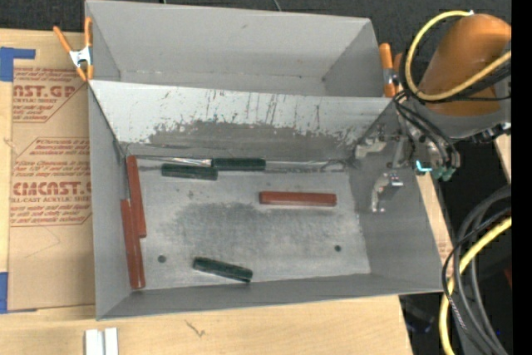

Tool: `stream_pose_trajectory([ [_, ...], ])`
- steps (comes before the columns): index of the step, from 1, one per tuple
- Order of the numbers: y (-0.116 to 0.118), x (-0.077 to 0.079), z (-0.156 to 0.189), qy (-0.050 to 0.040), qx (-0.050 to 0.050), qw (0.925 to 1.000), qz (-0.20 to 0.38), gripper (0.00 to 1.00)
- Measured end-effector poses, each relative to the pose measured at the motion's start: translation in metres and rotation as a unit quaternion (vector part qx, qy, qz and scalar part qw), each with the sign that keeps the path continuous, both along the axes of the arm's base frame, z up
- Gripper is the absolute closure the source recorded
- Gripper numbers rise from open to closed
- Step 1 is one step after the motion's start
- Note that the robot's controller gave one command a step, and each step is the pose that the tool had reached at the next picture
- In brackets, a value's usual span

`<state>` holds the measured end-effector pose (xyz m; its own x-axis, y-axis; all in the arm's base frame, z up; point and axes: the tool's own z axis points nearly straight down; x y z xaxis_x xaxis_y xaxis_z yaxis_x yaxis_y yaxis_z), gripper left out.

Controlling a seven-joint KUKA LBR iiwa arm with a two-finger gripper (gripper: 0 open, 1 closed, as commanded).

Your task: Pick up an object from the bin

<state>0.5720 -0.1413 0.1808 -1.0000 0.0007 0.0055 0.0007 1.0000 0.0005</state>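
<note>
My gripper [374,172] hangs over the bin's right slope with its two fingers apart and nothing between them. Nearest to it, a red-brown flat bar [298,199] lies lengthwise on the bin floor, a short way to its left. Farther left along the back of the floor, a dark green stick [238,165] lies flat, with a second dark green piece [189,171] just beside it.
Another dark green stick [222,268] lies near the front of the floor. Two long red-brown bars [133,220] rest along the left wall. The arm with its orange cover and yellow cables stands over the bin's right rim.
</note>
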Motion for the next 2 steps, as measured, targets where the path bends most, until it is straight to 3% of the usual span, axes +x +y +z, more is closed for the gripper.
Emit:
stream_pose_trajectory([
  [1, 0.001, 0.002, 0.004, -0.0038, -0.001, 1.0, 0.001, 0.0],
  [2, 0.016, 0.006, -0.048, -0.0073, -0.001, 0.9999, -0.015, 0.0],
])
